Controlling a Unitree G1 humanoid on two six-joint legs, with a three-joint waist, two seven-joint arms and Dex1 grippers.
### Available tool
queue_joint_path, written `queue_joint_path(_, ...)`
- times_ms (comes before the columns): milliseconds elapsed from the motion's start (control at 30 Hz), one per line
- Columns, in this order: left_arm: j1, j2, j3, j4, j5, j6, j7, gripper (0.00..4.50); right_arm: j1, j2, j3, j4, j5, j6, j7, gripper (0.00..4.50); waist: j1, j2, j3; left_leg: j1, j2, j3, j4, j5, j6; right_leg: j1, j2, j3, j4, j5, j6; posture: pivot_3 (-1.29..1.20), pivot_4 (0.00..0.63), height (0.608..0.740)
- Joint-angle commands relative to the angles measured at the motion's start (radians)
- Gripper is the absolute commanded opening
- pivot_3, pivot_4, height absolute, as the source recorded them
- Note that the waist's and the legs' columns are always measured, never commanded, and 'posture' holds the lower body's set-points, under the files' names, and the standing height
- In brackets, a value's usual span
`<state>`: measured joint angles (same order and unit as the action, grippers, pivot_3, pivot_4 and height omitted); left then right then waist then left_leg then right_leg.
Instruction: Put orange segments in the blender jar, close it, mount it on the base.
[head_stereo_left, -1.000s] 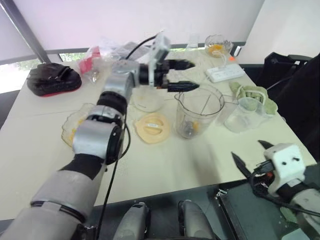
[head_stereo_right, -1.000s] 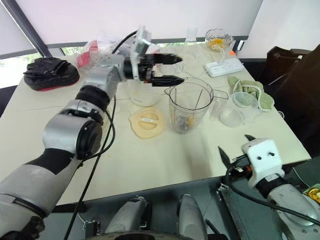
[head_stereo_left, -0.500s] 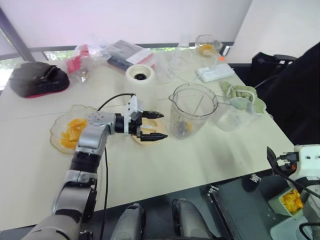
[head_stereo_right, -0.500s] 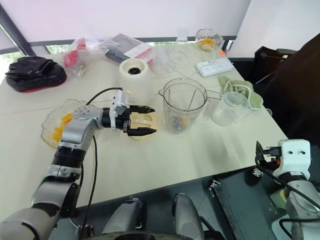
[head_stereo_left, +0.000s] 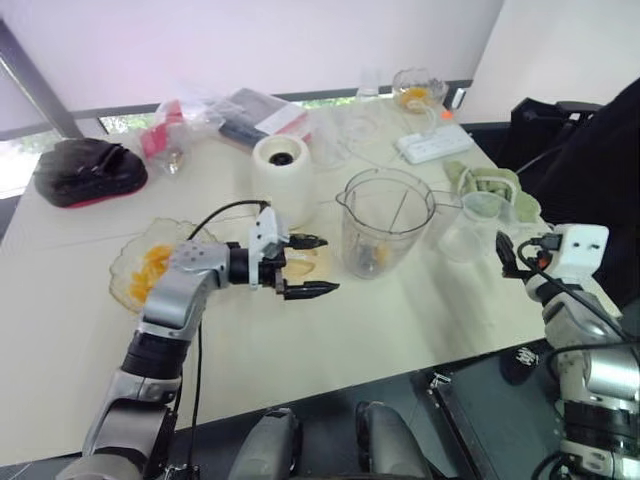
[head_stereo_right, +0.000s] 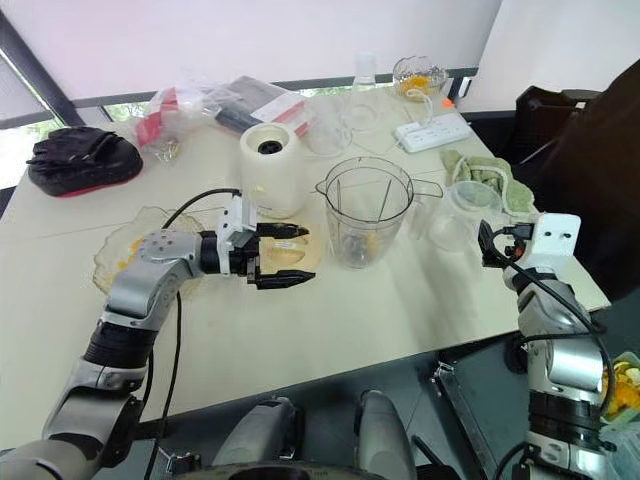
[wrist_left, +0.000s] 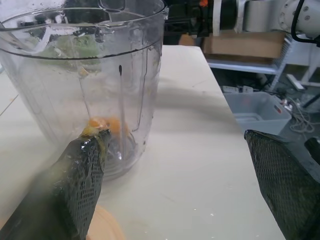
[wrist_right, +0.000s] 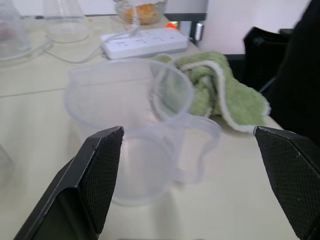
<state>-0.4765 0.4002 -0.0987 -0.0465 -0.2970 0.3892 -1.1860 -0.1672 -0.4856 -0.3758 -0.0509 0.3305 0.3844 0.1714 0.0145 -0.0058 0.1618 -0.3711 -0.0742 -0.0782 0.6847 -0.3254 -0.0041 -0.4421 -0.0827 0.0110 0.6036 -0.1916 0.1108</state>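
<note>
On the cream table (head_stereo_left: 400, 310), beside a glass dish (head_stereo_left: 122, 288) of orange segments (head_stereo_left: 150, 265), the left gripper (head_stereo_left: 326, 265) hovers with fingers spread over the yellow lid (head_stereo_right: 290, 256), just short of the blender jar (head_stereo_left: 388, 215), where a few segments lie at the bottom. Closing looks next: best to drop straight down, pinch the lid's rim squarely and carry it level. Farther right, the right gripper (wrist_right: 187, 131) gapes, empty, at a clear measuring jug (head_stereo_left: 478, 225).

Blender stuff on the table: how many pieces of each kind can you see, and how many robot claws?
Blender jar: 1
Blender base: 1
Lid: 1
Claws, the left claw and the right claw: 2
Total: 5
</note>
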Motion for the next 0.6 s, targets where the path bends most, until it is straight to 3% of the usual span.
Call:
queue_joint_path(33, 0.001, 0.013, 0.008, -0.055, -0.035, 0.009, 0.028, 4.45, -0.02, -0.001, -0.013, 0.005, 0.001, -0.003, 0.009, 4.34, -0.001, 0.0, 0.0, 0.001, 0.0, 0.0, 0.0, 0.0, 0.0, 0.001, 0.0, 0.0, 0.0, 0.0, 0.0, 0.0, 0.15, 0.74)
queue_joint_path(600, 0.019, 0.047, -0.009, -0.064, -0.039, -0.006, 0.07, 4.45, -0.085, -0.008, -0.044, 0.258, -0.052, -0.141, -0.023, 4.34, -0.008, 0.001, 0.0, 0.004, 0.0, 0.005, 0.0, 0.0, 0.0, -0.001, 0.001, 0.005, 0.007, 0.0, 0.0, 0.0, 0.15, 0.74)
